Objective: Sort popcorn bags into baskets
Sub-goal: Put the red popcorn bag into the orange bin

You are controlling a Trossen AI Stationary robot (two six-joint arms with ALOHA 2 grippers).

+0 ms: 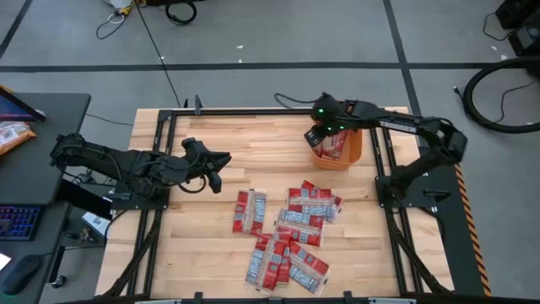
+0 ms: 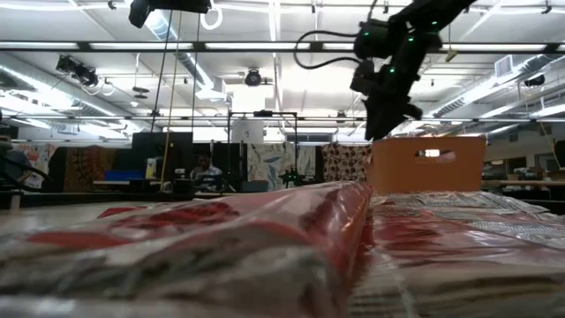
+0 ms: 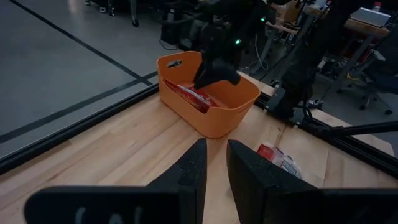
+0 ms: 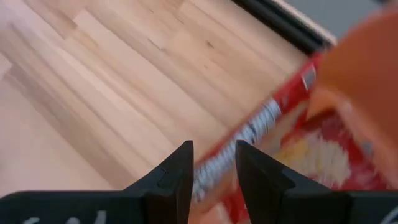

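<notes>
The orange basket (image 1: 353, 157) stands at the table's far right, also seen in the left wrist view (image 3: 217, 119) and the low view (image 2: 428, 168). My right gripper (image 1: 324, 138) reaches into it from above, partly open and holding nothing. Red packets show inside the basket (image 3: 186, 94). Several popcorn bags (image 1: 287, 230) lie flat and overlapping on the near middle of the table. My left gripper (image 1: 219, 169) hovers over bare wood to the left of that pile, fingers a little apart (image 3: 216, 155), holding nothing. My right gripper (image 4: 214, 168) has nothing between its two fingers, coming from above and pointing down into the basket. A popcorn bag shows below the fingers; whether its lower end rests inside the basket I cannot tell.
Black frame rails (image 1: 384, 181) run along the table's sides and far edge. A dark side desk on the left carries an orange snack bag (image 1: 13, 135), a keyboard and a mouse. Bare wood (image 1: 261, 152) lies between my left gripper and the basket.
</notes>
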